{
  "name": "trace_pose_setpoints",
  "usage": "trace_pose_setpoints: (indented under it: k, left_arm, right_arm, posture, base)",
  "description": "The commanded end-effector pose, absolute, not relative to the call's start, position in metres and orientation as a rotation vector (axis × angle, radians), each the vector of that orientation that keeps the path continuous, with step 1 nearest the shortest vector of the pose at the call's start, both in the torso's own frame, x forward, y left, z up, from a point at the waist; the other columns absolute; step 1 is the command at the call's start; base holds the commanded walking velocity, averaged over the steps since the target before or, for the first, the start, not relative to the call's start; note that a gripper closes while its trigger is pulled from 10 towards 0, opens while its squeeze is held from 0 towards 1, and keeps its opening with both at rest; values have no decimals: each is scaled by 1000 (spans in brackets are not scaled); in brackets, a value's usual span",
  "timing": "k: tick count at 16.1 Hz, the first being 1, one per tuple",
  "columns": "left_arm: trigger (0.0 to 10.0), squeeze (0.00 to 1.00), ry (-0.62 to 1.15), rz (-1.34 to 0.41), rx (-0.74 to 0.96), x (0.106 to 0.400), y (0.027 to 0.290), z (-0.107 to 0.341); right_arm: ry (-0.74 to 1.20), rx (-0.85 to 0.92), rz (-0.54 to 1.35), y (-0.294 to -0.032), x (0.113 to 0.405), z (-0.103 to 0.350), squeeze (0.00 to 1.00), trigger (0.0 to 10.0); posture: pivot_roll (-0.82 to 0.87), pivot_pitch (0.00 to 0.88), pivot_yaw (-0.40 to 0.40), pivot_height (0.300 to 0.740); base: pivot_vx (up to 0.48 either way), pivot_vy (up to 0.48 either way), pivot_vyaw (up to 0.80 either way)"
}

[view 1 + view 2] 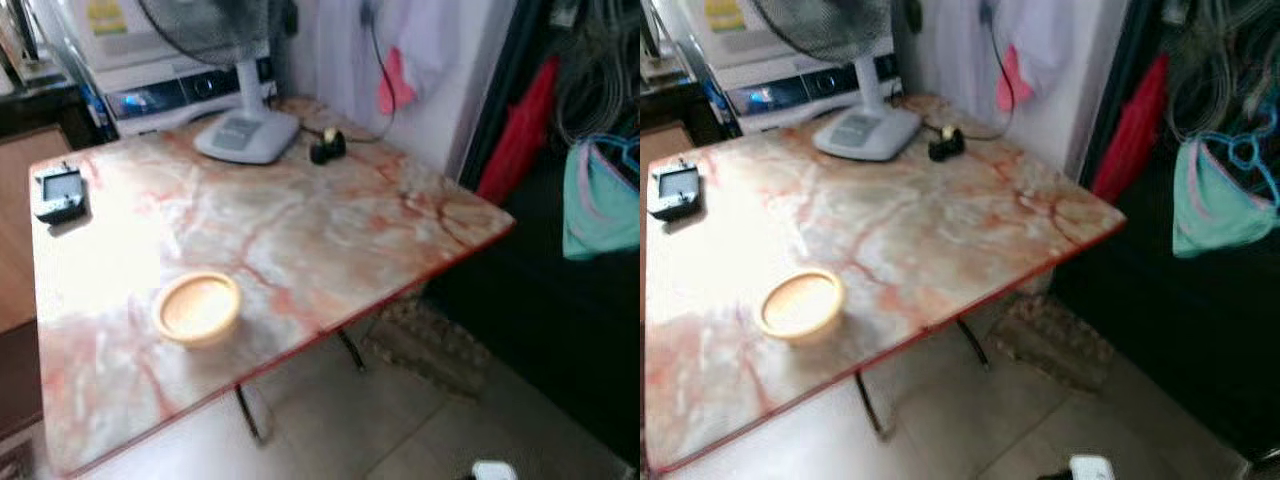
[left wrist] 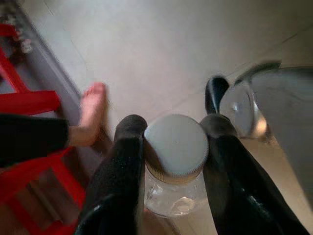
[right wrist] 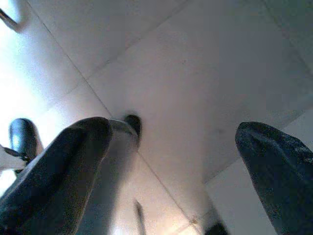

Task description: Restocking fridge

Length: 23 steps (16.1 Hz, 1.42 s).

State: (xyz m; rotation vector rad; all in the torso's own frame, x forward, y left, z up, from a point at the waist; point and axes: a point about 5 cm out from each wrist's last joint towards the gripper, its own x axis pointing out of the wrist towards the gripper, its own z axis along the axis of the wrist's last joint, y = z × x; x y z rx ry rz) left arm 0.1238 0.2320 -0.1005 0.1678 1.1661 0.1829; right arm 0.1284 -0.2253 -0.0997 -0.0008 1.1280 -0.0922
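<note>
Two black fingers of my left gripper (image 2: 171, 161) are clamped on either side of a clear plastic bottle with a grey ribbed screw cap (image 2: 174, 147), held just below the cap out over the pale tiled floor (image 2: 161, 54). Beside it in the left wrist view I see a person's bare foot (image 2: 92, 112) on the floor, next to red plastic furniture (image 2: 27, 100). My right gripper (image 3: 188, 156) hangs over the same pale tiles with its fingers spread wide and nothing between them. Ahead of me stands a folding table with a pink-veined marble-pattern top (image 1: 300, 230). Near its front edge sits a small round tan bowl (image 1: 197, 308). At the far side I see the white base of a standing fan (image 1: 246, 134), a small black object (image 1: 327, 146) just beside it, and a dark boxy device (image 1: 59, 193) towards the left edge. Beyond the table's right corner hang a red cloth (image 1: 520, 130) and a teal garment (image 1: 600, 200).
</note>
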Motion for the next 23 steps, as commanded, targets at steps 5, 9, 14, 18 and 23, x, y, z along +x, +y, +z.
trace_pose_setpoints:
  k: [5,9,14,18,23]
  left_arm:
    - [10000,0,1193,200,187,117,240,-101]
    - [10000,0,1187,210,189,117,240,-101]
    - [10000,0,1195,226,177,113,241,-102]
    - [10000,0,1200,224,178,110,240,-102]
    - [10000,0,1208,219,181,108,240,-103]
  right_arm:
    - [1134,5,-75,-220,129,-101,0,10000]
    - [1137,5,-59,-220,129,-101,0,10000]
    - [1137,9,-50,-220,129,-101,0,10000]
    - [1137,15,-41,-219,129,-101,0,10000]
    - [1141,18,-28,-218,129,-101,0,10000]
  posture:
    - [130,0,13,740]
    - [130,0,13,740]
    - [131,0,11,740]
    - [129,0,10,740]
    - [129,0,12,740]
  base:
    - [0,0,-468]
    - [0,0,-797]
    - [0,0,-795]
    - [0,0,-794]
    - [0,0,-793]
